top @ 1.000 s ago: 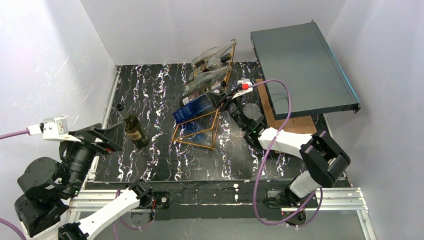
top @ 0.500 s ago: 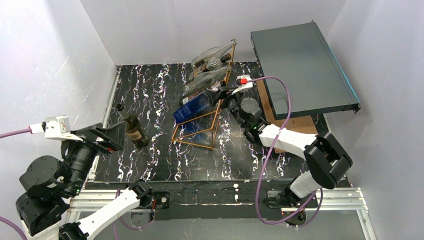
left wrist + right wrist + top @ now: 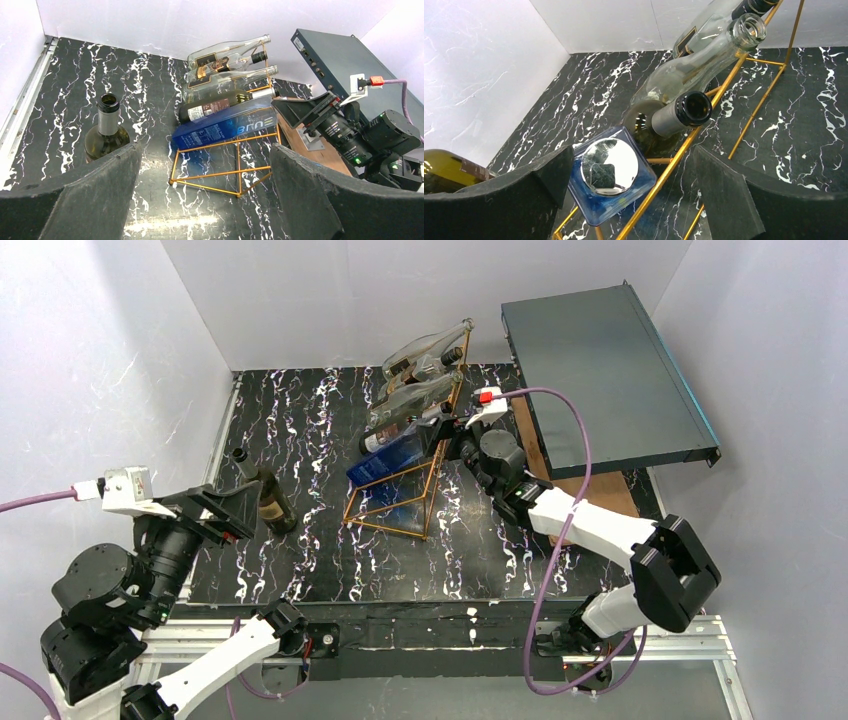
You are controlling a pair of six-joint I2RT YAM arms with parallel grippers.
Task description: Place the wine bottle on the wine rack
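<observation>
Top external view: both arms at the bottom edge, rack mid-frame, one bottle off it at left.
Left gripper [image 3: 204,150]: lower left of the top view, fingers spread wide, holding nothing.
Wine bottle [image 3: 106,135]: green, upright on the table [image 3: 300,410], just ahead of the left finger. Left of the rack and apart from it, untouched.
Right gripper [image 3: 633,152]: the change is here. A second ago it was half open at the neck ends of the bottles on the rack's right side. Now the fingers stand wide apart, gripping nothing.
Wine rack [image 3: 222,174]: copper wire frame, centre of frame, sloping up toward the far wall.
Blue square bottle [image 3: 606,167]: lowest on the rack, silver cap facing the right wrist view, in line with the gap between the fingers, not touched.
Dark bottle [image 3: 674,115]: lies just above the blue one, mouth toward the right arm. Cannot tell which of the two was let go.
Clear bottles [image 3: 225,55]: stacked higher up the rack, upper centre.
Dark flat box [image 3: 610,370]: upper right, tilted, not involved.
Meaning: reads as a placement finished and released, with the bottles sitting on the rungs. My guess is the green one is the remaining job, and the left arm is best placed for it.
</observation>
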